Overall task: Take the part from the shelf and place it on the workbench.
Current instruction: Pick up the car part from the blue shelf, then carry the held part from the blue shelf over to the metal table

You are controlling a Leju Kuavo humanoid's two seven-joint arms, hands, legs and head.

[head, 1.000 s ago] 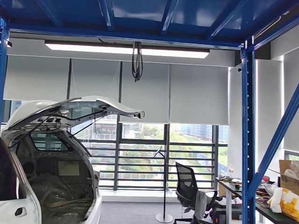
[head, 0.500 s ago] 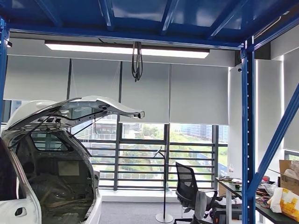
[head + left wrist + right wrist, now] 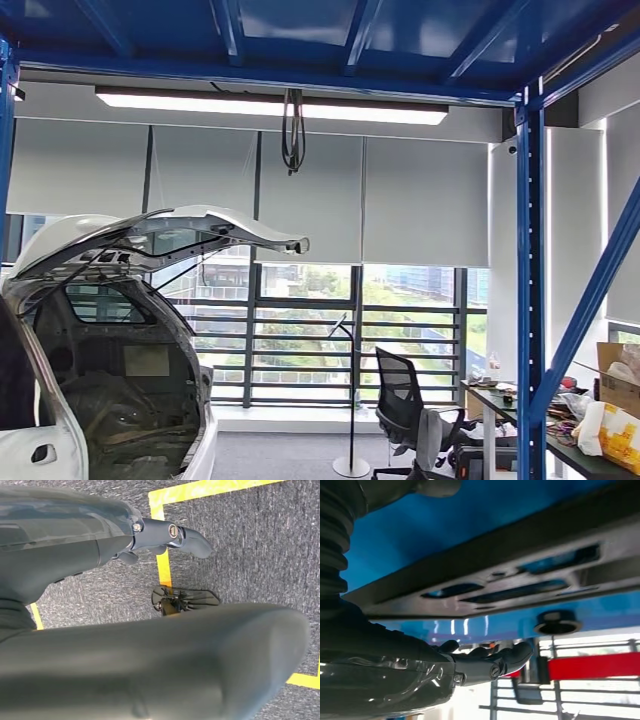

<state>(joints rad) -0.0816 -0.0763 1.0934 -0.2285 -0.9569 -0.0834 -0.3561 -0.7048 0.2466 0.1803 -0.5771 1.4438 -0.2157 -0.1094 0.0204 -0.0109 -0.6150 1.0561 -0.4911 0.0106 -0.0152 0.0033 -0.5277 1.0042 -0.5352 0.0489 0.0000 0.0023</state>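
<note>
In the right wrist view the part (image 3: 508,580), a long dark flat plate with slotted cut-outs, lies against the blue shelf surface (image 3: 444,525). My right hand (image 3: 486,664) reaches alongside it with its fingers stretched out. A strip of blue shows between the fingers and the plate, and nothing is held. In the left wrist view my left hand (image 3: 166,532) hangs over grey carpet, fingers straight, holding nothing.
The head view looks out under the blue shelf frame (image 3: 530,300). A white car (image 3: 106,340) with its tailgate raised stands at the left. An office chair (image 3: 407,410) and a cluttered desk (image 3: 581,420) are at the right. Yellow floor tape (image 3: 164,565) crosses the carpet.
</note>
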